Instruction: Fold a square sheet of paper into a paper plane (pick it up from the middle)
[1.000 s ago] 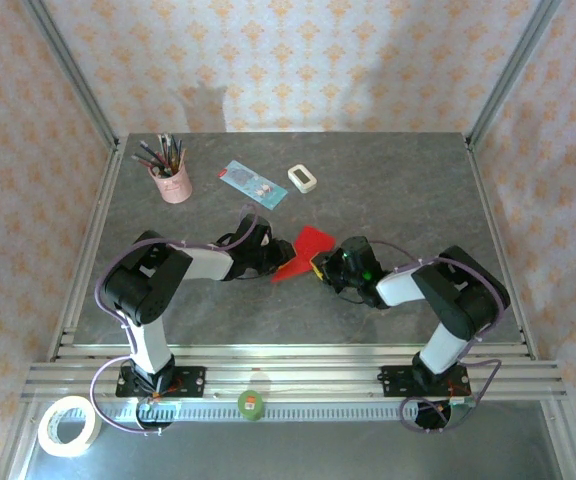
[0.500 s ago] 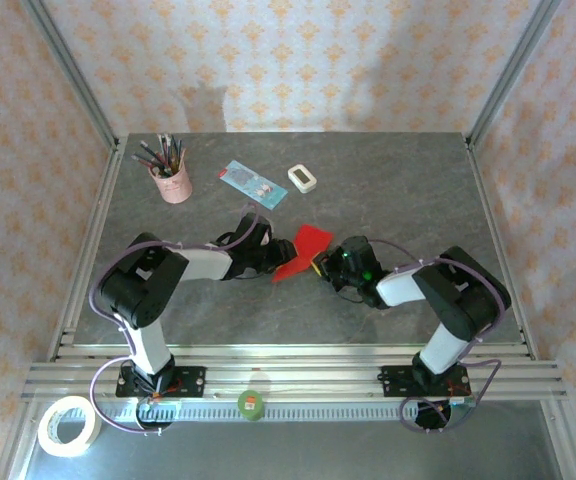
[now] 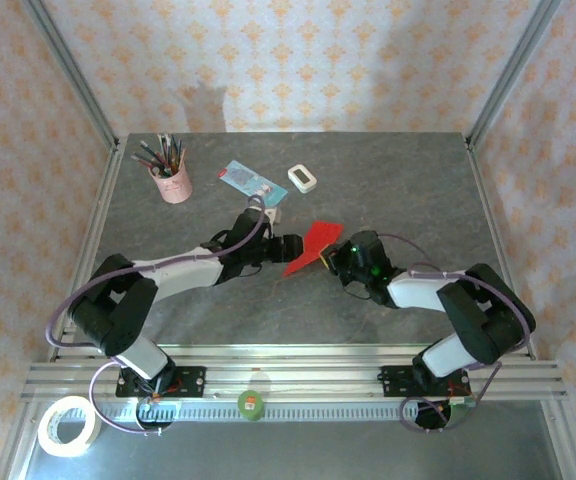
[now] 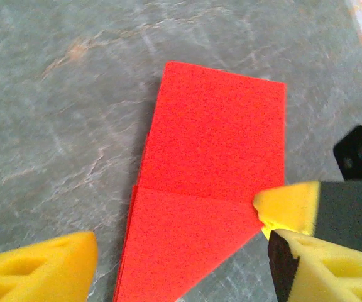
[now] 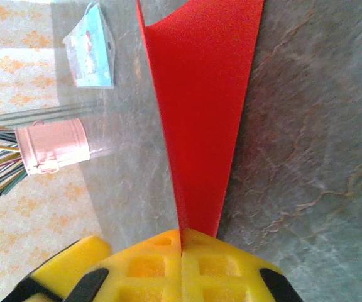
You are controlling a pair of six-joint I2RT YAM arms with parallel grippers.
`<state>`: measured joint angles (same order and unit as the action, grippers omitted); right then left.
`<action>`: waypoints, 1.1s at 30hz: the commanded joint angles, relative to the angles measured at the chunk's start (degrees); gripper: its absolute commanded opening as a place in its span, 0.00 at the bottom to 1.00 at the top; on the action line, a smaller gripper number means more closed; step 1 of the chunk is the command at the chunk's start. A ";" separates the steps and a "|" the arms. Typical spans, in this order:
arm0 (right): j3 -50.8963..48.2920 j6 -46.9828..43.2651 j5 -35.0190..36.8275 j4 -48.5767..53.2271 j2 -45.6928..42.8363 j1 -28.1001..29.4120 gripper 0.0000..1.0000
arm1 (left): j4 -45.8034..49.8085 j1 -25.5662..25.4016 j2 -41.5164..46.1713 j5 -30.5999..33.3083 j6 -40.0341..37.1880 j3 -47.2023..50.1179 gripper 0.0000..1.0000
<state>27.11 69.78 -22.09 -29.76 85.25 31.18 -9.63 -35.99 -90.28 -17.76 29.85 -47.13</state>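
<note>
The square sheet of paper [image 3: 313,246] is bright red and folded into a narrow creased shape with a pointed lower-left tip, held up over mid-table by my right gripper. In the left wrist view the paper [image 4: 215,145] shows a triangular flap over a rectangular part. My left gripper [image 4: 181,267] is open, its yellow fingers [image 4: 39,270] on either side of the pointed end without touching it. My right gripper [image 5: 181,234] is shut on the paper's [image 5: 200,94] right corner. Its yellow pad [image 4: 291,207] shows at that corner. From above, the left gripper [image 3: 288,246] and right gripper [image 3: 330,258] flank the paper.
A pink cup of pens [image 3: 173,181], a light blue card [image 3: 252,183] and a small white block [image 3: 303,178] stand at the back of the table. A tape roll [image 3: 68,425] lies off the near left corner. Metal frame rails border the table.
My left gripper has opened and let go of the paper, and the left arm has stretched out flatter. My right gripper closed on the paper's corner, which shifted slightly up and right.
</note>
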 commanded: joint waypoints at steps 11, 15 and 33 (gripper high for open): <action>-0.83 -0.96 -0.77 2.26 -3.45 -3.27 0.02 | -1.05 -8.84 -3.98 10.80 -28.62 -2.92 0.75; -1.10 -0.64 -1.54 2.04 -3.41 -3.80 0.02 | -1.01 -10.72 -6.88 13.80 -34.50 -3.93 0.73; -2.02 0.71 -4.09 0.58 -3.43 -4.38 0.02 | -5.73 -10.95 -14.01 9.71 -44.01 -5.76 0.44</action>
<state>26.15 69.87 -25.78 -28.10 82.76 27.16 -12.27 -46.89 -103.72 -8.51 -12.51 -52.56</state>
